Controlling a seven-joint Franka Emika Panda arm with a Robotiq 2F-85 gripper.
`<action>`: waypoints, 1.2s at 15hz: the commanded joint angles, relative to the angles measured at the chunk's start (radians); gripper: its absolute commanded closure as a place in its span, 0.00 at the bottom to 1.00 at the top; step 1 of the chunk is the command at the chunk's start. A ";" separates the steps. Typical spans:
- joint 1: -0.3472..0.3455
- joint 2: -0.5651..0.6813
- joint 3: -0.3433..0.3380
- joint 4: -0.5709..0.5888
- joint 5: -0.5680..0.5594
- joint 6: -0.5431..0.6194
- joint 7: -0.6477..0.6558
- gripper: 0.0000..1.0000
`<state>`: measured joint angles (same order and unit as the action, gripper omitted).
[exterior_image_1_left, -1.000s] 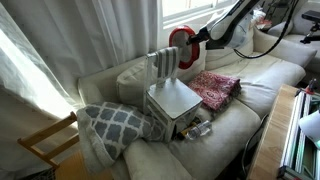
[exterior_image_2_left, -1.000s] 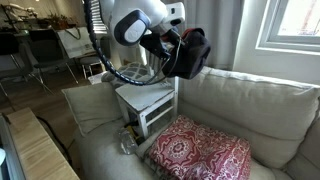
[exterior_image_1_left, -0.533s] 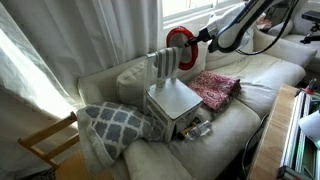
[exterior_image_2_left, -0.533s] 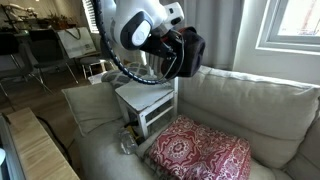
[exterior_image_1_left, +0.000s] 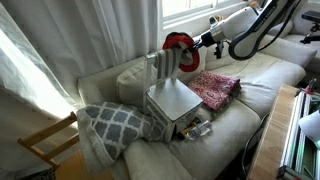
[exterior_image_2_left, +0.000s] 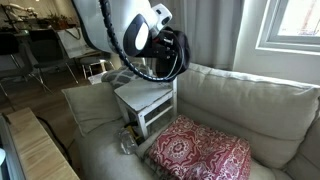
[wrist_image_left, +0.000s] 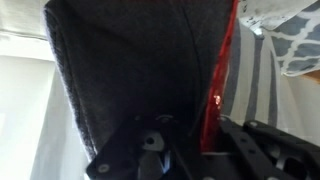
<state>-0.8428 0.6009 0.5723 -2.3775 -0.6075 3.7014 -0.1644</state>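
A cream fabric sofa (exterior_image_1_left: 262, 74) bore a small white wooden chair (exterior_image_1_left: 172, 98) beside a red patterned cushion (exterior_image_1_left: 213, 88). In mid-air near the top of the chair's back, the black Robotiq gripper (exterior_image_1_left: 197, 43) was clenched on a round dark grey fabric piece with a red rim (exterior_image_1_left: 178, 50). Handling it well probably called for a firm, steady pinch that kept it clear of the chair's slats.
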 joint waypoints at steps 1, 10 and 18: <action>-0.063 -0.004 0.024 -0.051 -0.163 -0.018 -0.011 0.97; -0.050 0.071 0.002 -0.026 -0.252 -0.009 -0.004 0.33; -0.062 0.106 0.025 -0.011 -0.268 -0.026 0.017 0.05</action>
<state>-0.8820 0.6938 0.5784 -2.4035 -0.8336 3.6979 -0.1657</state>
